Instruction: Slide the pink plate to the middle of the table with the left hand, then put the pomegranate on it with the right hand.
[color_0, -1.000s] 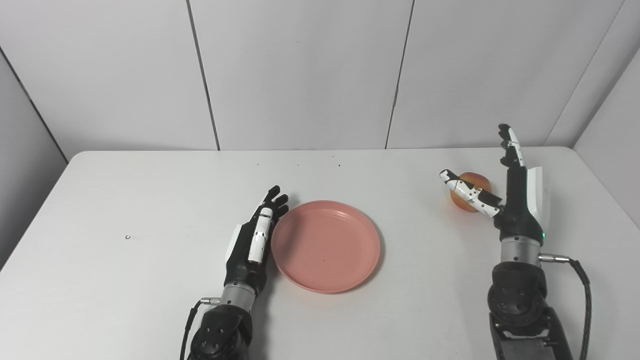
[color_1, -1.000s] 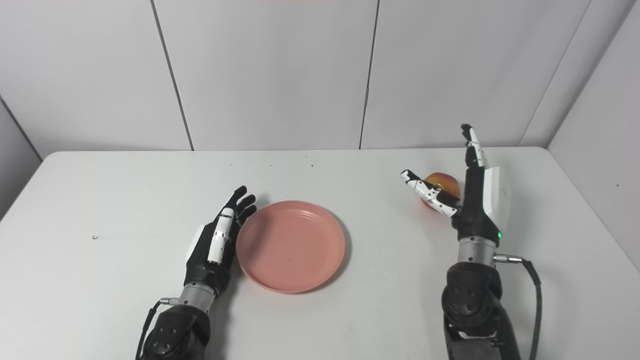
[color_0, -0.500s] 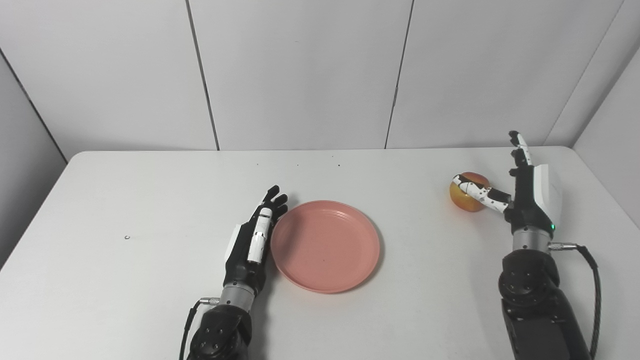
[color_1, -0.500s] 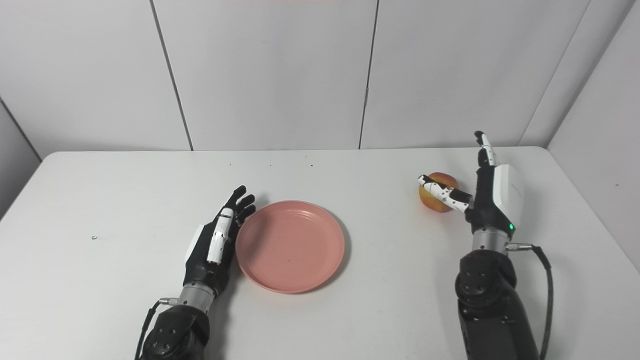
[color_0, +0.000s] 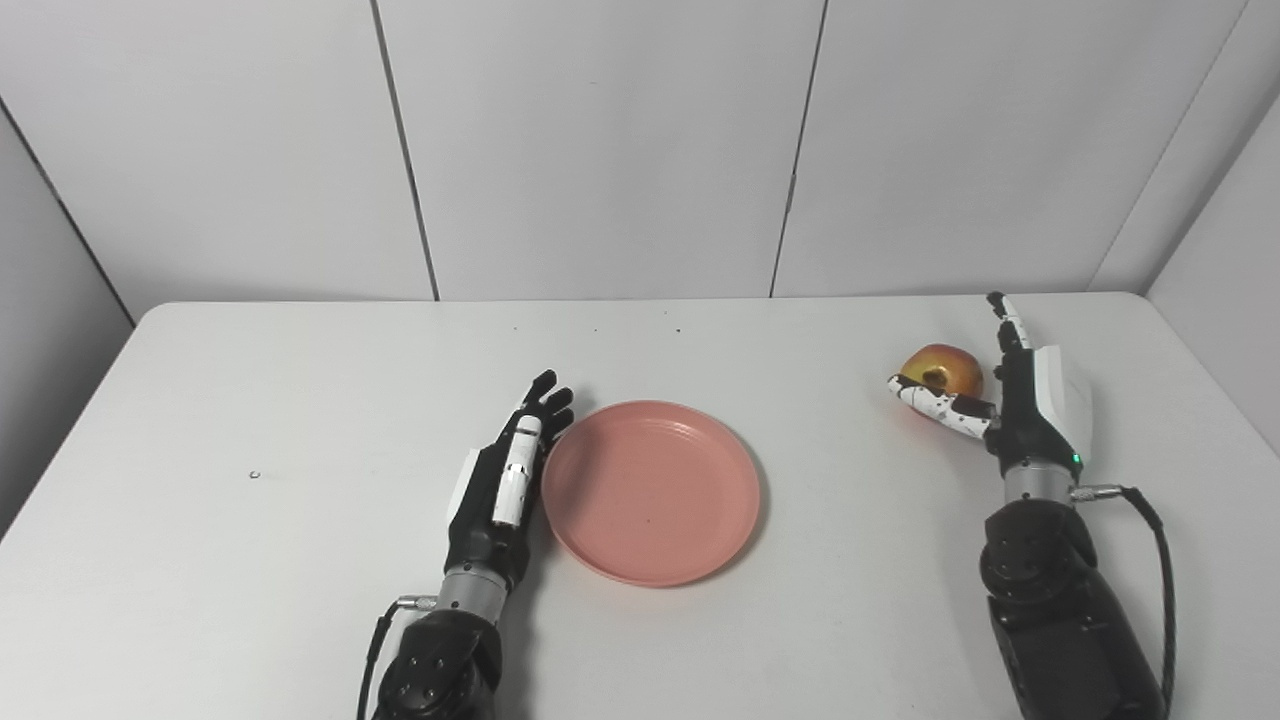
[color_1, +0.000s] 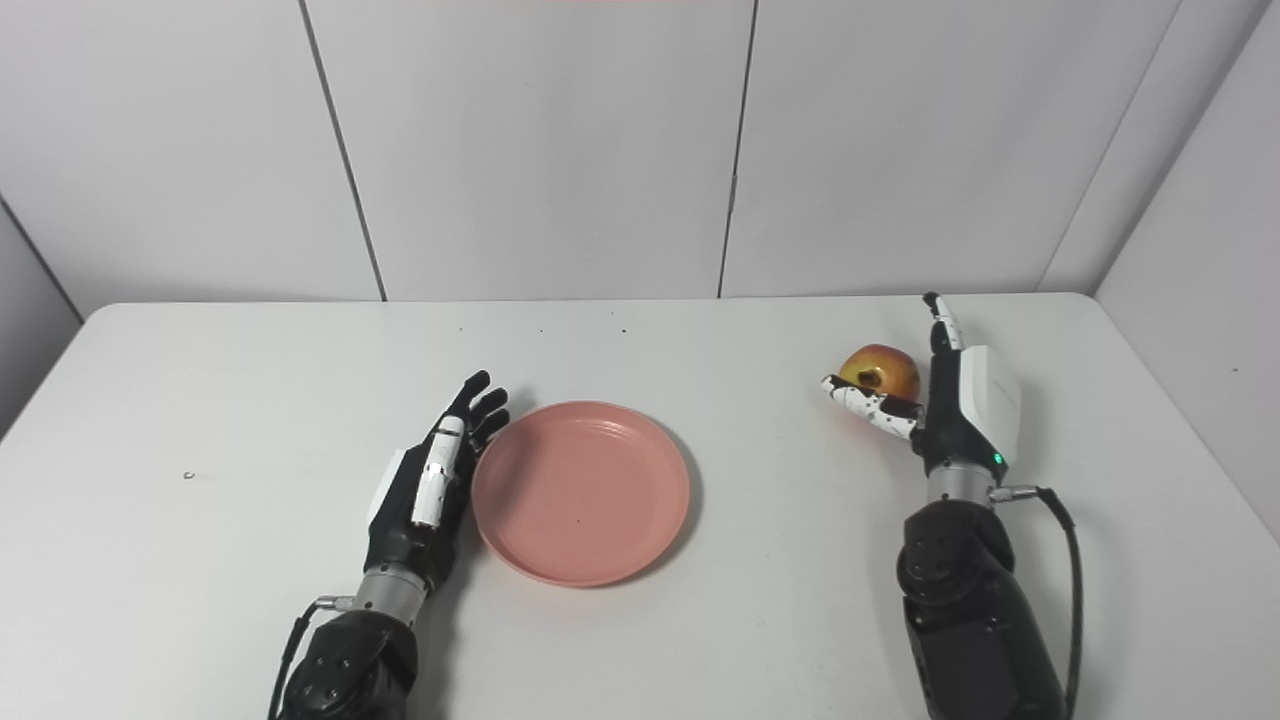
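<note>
Near the bench's right edge, the right hand (color_0: 1030, 405) is cupping the pomegranate (color_0: 940, 369), fingers spread, not grasping; pink plate (color_0: 650, 490) is sitting mid-bench beside the released left hand (color_0: 500, 490); closing comes next

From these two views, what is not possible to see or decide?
- Whether the right hand touches the pomegranate: both views, the thumb crosses in front and the palm faces away.
- Pomegranate's underside and its contact with the table: hidden by the thumb.
- Whether the left hand presses the plate rim: too fine to tell.
- Both forearms: cut off by the bottom edge.
</note>
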